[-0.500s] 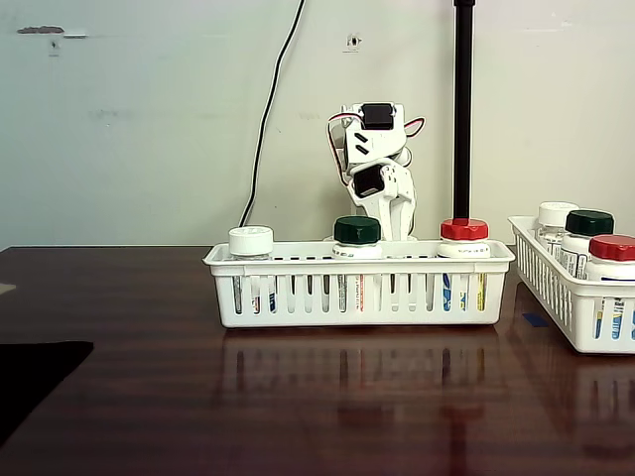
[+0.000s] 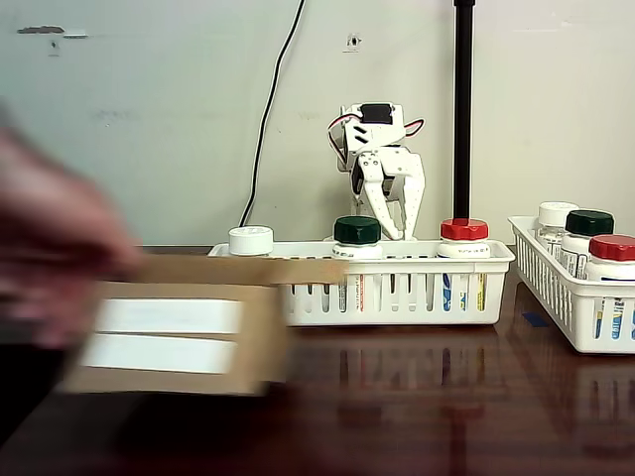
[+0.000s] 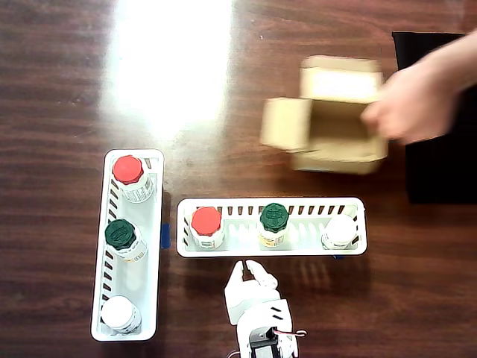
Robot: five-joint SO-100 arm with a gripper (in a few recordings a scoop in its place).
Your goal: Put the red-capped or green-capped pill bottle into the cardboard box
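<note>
Overhead view frames show the cardboard box being held by a person's hand on the dark wooden surface, across the near white basket from the robot's arm, flaps open and blurred. In that basket a red-capped bottle, a green-capped bottle and a white-capped bottle stand upright and apart. A second basket holds three more bottles. The robot's hand is seen in the fixed view hanging behind the near basket, above and between the green and red caps, fingers parted narrowly and holding nothing.

The bottles are judged to be light, rigid plastic, smooth on the label and so somewhat slippery. A grip is best taken just under the cap or across the ribbed cap itself, from above, since the basket wall screens the body. The box is judged light and easily shoved.
</note>
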